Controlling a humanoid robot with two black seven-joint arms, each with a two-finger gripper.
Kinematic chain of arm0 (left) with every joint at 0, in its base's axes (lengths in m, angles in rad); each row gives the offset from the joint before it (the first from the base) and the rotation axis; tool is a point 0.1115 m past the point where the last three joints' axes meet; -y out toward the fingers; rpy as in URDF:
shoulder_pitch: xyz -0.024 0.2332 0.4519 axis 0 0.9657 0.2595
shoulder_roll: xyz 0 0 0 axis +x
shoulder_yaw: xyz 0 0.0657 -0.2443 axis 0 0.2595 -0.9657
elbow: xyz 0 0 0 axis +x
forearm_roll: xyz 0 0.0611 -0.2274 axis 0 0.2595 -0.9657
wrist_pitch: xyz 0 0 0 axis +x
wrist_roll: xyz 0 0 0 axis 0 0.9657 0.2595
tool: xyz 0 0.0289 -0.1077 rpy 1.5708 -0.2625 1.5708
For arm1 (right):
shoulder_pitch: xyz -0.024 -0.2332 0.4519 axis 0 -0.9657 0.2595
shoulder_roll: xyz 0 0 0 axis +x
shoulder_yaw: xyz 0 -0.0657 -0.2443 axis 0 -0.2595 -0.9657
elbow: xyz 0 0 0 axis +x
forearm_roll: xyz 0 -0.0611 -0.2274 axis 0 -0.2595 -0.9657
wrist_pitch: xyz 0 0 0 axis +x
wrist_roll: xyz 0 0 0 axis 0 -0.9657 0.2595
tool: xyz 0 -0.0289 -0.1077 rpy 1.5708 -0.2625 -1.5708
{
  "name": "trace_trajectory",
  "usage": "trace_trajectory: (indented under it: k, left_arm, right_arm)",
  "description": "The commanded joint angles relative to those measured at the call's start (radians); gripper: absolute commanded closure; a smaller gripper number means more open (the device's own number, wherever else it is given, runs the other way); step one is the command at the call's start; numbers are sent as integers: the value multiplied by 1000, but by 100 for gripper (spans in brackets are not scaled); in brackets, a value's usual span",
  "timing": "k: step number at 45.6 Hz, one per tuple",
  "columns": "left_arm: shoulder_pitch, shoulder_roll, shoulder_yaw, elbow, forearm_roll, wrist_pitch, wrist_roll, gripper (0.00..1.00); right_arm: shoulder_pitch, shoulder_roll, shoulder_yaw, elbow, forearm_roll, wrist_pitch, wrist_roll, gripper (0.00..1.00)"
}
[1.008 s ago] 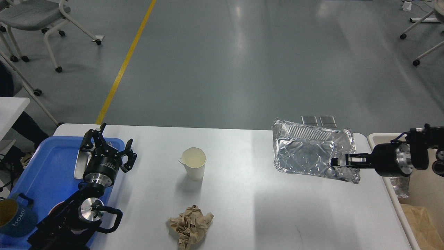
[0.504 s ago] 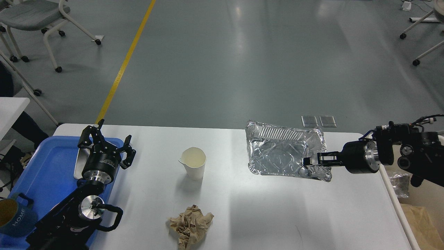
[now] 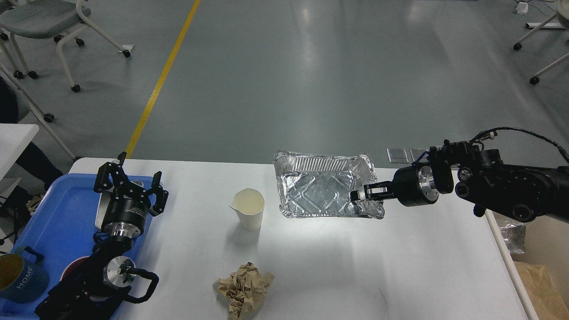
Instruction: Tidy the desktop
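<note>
Head view: our right gripper (image 3: 362, 194) pinches the foil tray's (image 3: 322, 191) rim, carrying it above the desktop (image 3: 400, 266); our left gripper (image 3: 129, 189) hangs released.

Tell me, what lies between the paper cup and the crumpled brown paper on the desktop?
Nothing: in the head view, only bare desktop, with the cup's faint shadow, separates the paper cup and the crumpled brown paper.

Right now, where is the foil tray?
In the head view, the foil tray is at the far middle of the desktop, gripped at its right edge by the right gripper, with the paper cup to its left.
</note>
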Motion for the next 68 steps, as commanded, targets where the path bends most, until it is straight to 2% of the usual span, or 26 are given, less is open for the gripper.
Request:
trace_trajectory:
  k: [1,3,5,11,14,19,24,29,34,40,50,57,68]
  left_arm:
    - [-5,0,-1,-15,2,28,-16,4]
    - [-5,-3,0,-25,1,29,-2,4]
    - [-4,-6,0,-30,-2,31,30,4]
    - [-2,-15,5,-74,-5,43,194,4]
    - [1,-8,6,-119,-4,83,252,4]
    - [14,14,8,-209,-5,153,318,4]
    - [45,76,28,-367,-4,252,387,4]
    - [79,150,51,-511,-2,321,398,4]
    - [111,231,74,-565,-2,342,403,4]
    - [148,385,129,-628,-2,371,407,4]
    - [206,626,135,-717,10,358,403,4]
    - [215,777,128,-742,10,312,404,4]
    - [222,937,150,-756,2,282,407,4]
  right_arm:
    - [1,18,-13,-12,3,0,0,100]
    - [1,20,-13,-12,3,0,0,100]
    - [1,20,-13,-13,3,0,0,100]
    - [1,18,-13,-22,3,0,0,100]
    - [1,18,-13,-22,3,-2,0,100]
    - [-1,21,-13,-24,3,-3,0,100]
    - [-2,21,-13,-27,1,-3,0,100]
    - [-4,21,-13,-30,3,-5,0,100]
    - [-8,24,-13,-31,1,-5,0,100]
    - [-11,35,-13,-41,1,-6,0,100]
    - [-13,69,-13,-65,1,-6,0,100]
    - [-14,80,-13,-74,1,-6,0,100]
    - [-16,80,-14,-76,0,-8,0,100]
